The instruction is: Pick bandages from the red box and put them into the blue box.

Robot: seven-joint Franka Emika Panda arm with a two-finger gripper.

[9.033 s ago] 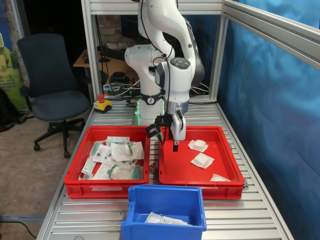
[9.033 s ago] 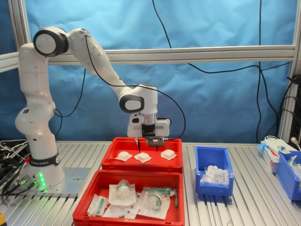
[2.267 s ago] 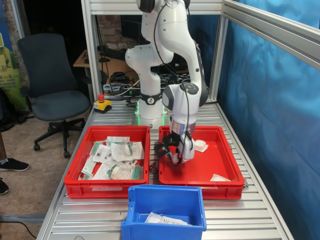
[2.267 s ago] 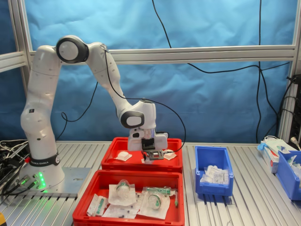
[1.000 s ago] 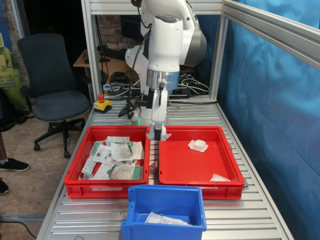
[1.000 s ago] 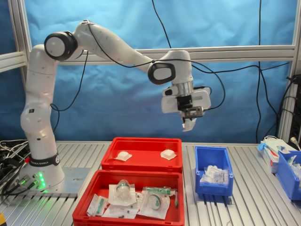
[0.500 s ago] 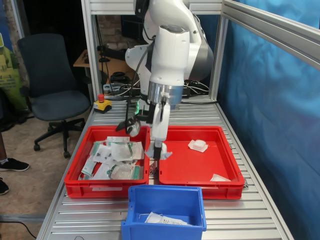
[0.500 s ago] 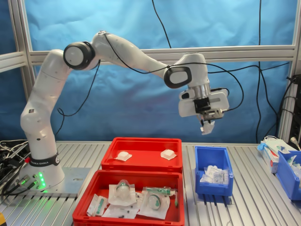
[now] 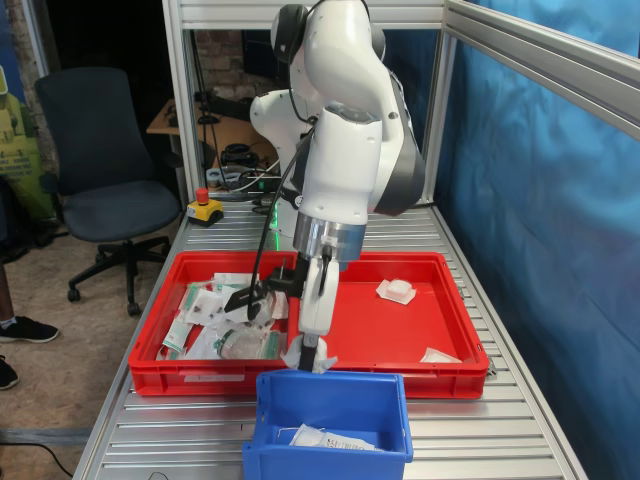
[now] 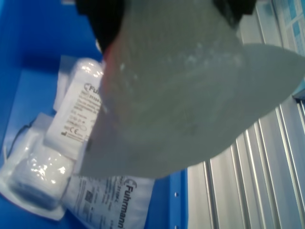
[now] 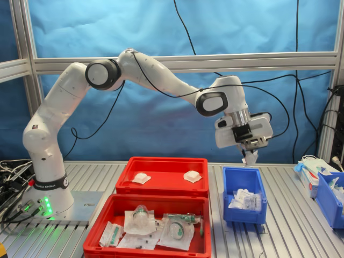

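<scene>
My gripper (image 9: 308, 350) is shut on a bandage (image 9: 311, 363), a white pad in a clear wrapper. It hangs just above the far rim of the blue box (image 9: 372, 379). In the second exterior view the gripper (image 11: 249, 155) holds the bandage (image 11: 251, 159) over the blue box (image 11: 244, 216). In the wrist view the held bandage (image 10: 181, 90) fills the picture, with white packets (image 10: 76, 114) lying in the blue box (image 10: 28, 43) below. The red box (image 9: 375, 325) holds two more bandages (image 9: 397, 290), one by its front corner (image 9: 437, 355).
A twin red tray (image 9: 150, 365) heaped with green-printed packets stands beside the red box. Aluminium posts (image 9: 180, 100) frame the table's back, with a red stop button (image 9: 204, 196) near them. Another blue bin (image 11: 329, 194) sits at the second exterior view's right.
The arm has carried the bandage further from the red box, and higher, up over the blue box's rim. The gripper has shut on it.
</scene>
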